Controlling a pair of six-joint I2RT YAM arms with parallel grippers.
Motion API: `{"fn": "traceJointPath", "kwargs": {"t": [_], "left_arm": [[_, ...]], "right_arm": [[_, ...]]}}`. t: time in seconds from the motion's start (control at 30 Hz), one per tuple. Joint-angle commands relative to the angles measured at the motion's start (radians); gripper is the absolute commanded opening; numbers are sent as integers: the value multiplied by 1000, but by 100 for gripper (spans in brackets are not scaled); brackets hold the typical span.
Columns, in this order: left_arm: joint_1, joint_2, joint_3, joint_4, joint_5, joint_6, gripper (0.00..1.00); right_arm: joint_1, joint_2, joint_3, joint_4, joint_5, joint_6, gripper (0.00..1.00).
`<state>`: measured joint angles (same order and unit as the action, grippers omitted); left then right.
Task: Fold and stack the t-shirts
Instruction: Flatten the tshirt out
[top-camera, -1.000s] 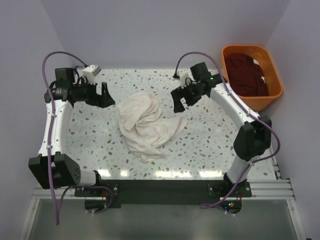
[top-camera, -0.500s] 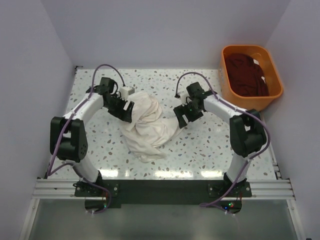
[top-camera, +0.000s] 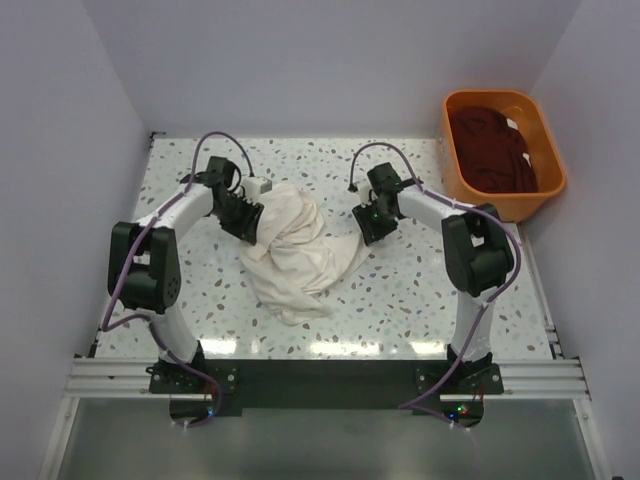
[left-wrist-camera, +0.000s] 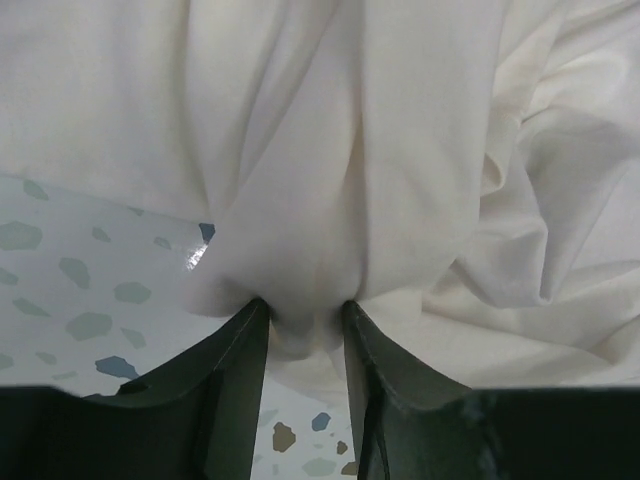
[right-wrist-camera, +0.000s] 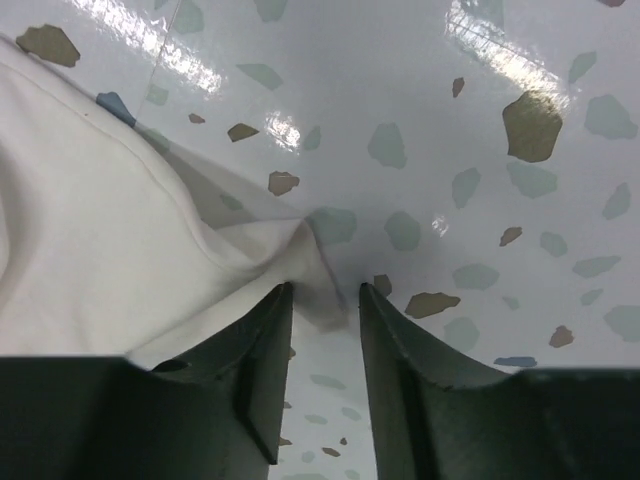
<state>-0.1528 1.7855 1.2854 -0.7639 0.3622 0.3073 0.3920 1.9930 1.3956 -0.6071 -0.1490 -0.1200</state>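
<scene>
A cream-white t-shirt (top-camera: 295, 250) lies crumpled in the middle of the speckled table (top-camera: 400, 290). My left gripper (top-camera: 250, 222) is at the shirt's upper left edge. In the left wrist view a fold of the shirt (left-wrist-camera: 400, 150) fills the gap of the gripper (left-wrist-camera: 305, 315) and touches both fingers. My right gripper (top-camera: 368, 228) is down at the shirt's right corner. In the right wrist view that corner (right-wrist-camera: 100, 250) pokes into the gripper (right-wrist-camera: 325, 295), touching the left finger, with a gap to the right one. A dark maroon t-shirt (top-camera: 492, 145) lies in the tub.
The orange plastic tub (top-camera: 505, 205) stands at the table's back right corner, close to the right arm's elbow. Purple walls close the table in at the back and on both sides. Both arms reach inward over the middle of the table.
Both arms have come down onto the cream-white shirt's edges. Their jaws have narrowed from wide open. The shirt itself has hardly shifted.
</scene>
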Motion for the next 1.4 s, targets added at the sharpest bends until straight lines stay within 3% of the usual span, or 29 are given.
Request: {"fn": "traceJointPath", "kwargs": {"t": [0.0, 0.1, 0.13, 0.33, 0.57, 0.8, 0.83, 0.9, 0.93, 0.97, 1.0, 1.07, 1.2, 1.37], "left_arm": [[-4, 17, 38, 26, 3, 10, 39], [12, 14, 51, 15, -12, 3, 10], [41, 8, 61, -1, -26, -2, 0], [254, -95, 60, -144, -28, 30, 0], [300, -256, -185, -207, -248, 81, 0], [335, -255, -359, -206, -462, 104, 0], [338, -253, -360, -203, -476, 110, 3], [344, -247, -309, -198, -447, 121, 24], [348, -248, -266, -218, -389, 130, 35], [348, -253, -215, -228, -320, 148, 56], [345, -255, -163, -236, -187, 157, 65], [331, -230, 1, -229, -71, 183, 77], [183, -103, 245, -183, 21, 220, 81], [61, 110, 374, -104, 46, 274, 80]], "right_arm": [[1, 46, 14, -16, -29, -17, 34], [-1, 50, 28, -68, -50, -33, 0], [-10, 44, 34, -103, -49, -47, 0], [-110, -92, 68, -204, -32, -95, 0], [-139, -223, 2, -304, -21, -190, 0], [-140, -298, -176, -296, 81, -291, 0], [-140, -296, -182, -295, 88, -297, 0], [-140, -296, -190, -293, 89, -311, 0], [-140, -298, -188, -292, 86, -313, 0], [-140, -293, -181, -292, 85, -313, 0], [-140, -290, -176, -296, 78, -313, 0], [-140, -283, -161, -309, 66, -311, 0], [-142, -272, -150, -310, 60, -313, 0], [-148, -254, -110, -335, 45, -310, 0]]}}
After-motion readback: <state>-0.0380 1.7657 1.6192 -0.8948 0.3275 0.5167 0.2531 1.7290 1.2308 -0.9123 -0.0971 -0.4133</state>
